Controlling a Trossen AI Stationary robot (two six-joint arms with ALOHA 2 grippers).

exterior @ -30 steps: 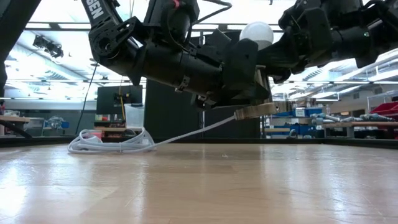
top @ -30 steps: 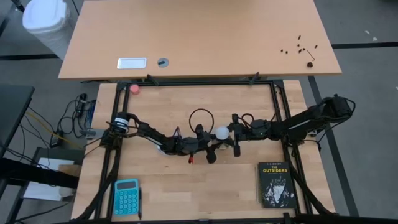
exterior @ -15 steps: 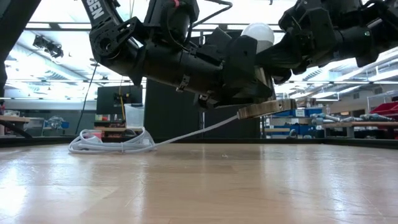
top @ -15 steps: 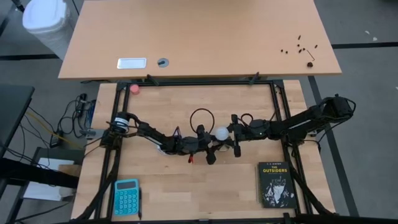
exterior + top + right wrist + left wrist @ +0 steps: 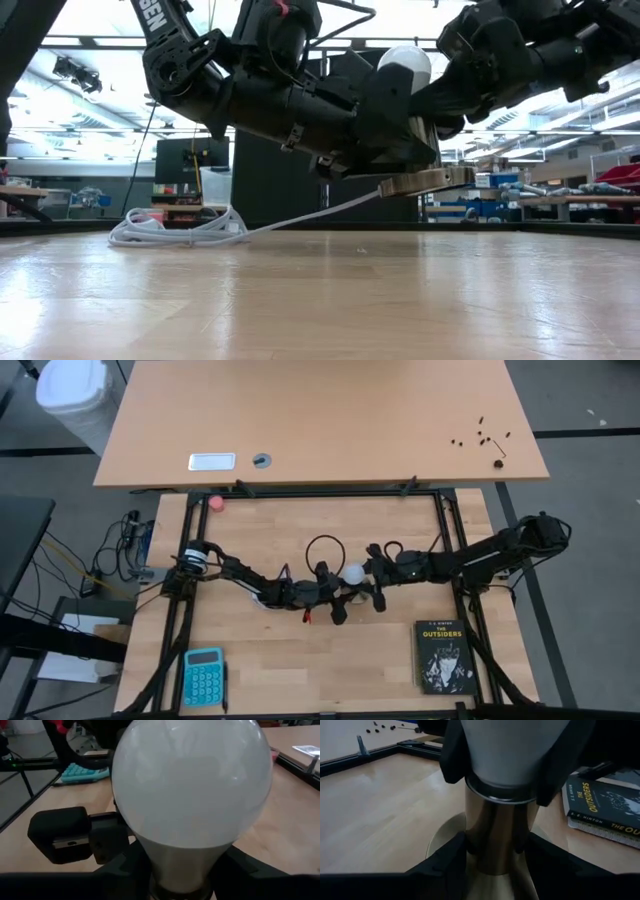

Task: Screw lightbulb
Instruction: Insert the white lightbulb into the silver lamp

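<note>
I have the lightbulb (image 5: 354, 572) mid-table, its base seated in the brass socket (image 5: 496, 845). My left gripper (image 5: 495, 851) clamps the socket; my right gripper (image 5: 176, 870) grasps the bulb's neck. It looks mostly threaded, with final tightening left.

The bulb (image 5: 192, 785) is frosted matt white. The socket (image 5: 497, 840) is polished, brass-toned metal, glossy. The desk (image 5: 300, 670) is pale wood, smooth with slight sheen. The cord (image 5: 190, 228) looks white plastic.
</note>
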